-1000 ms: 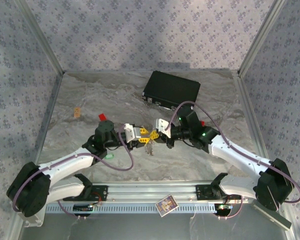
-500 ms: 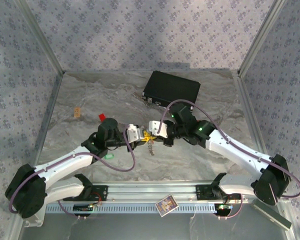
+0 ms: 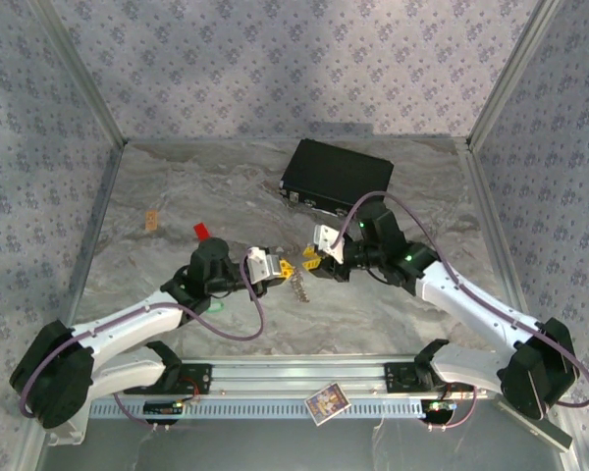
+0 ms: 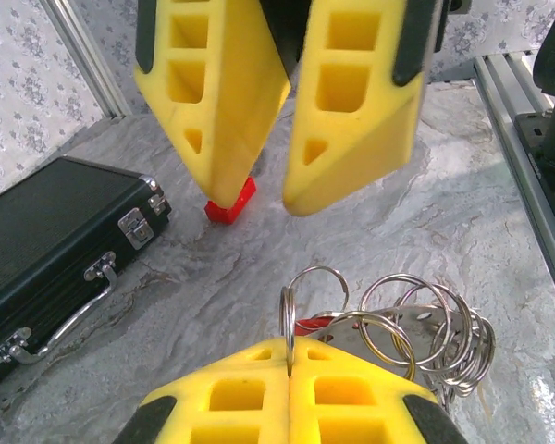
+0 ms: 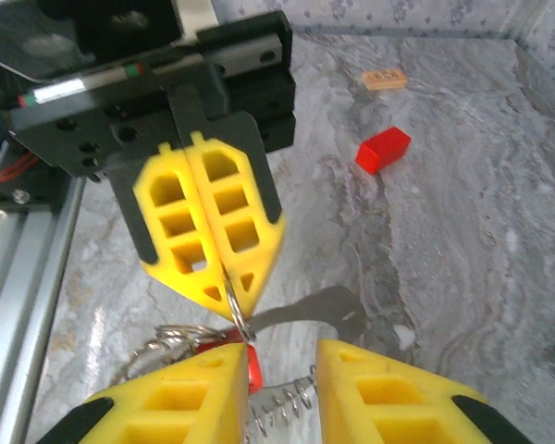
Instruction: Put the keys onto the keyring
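Note:
My left gripper (image 4: 289, 356) is shut on a silvery split ring (image 4: 288, 314) standing on edge between its yellow fingertips. That ring belongs to the keyring (image 4: 425, 328), a bunch of linked rings and fine chain (image 5: 305, 407) with a flat metal tab (image 5: 324, 310). A key with a red head (image 5: 252, 368) hangs in the bunch, also seen as a red key (image 4: 313, 324) under the rings. My right gripper (image 5: 282, 356) faces the left gripper (image 5: 233, 301) tip to tip, open, with the red key by its left finger. From above, the left gripper (image 3: 287, 267) and right gripper (image 3: 311, 257) meet mid-table.
A black case (image 3: 336, 177) lies at the back, its latches and handle on the black case (image 4: 46, 231) facing me. A red block (image 3: 201, 231) sits left of centre, a small tan piece (image 3: 151, 220) farther left. A card (image 3: 325, 400) leans on the front rail.
My left gripper has closed on the ring. My right gripper, shut a second ago, has opened and drawn back slightly from the bunch.

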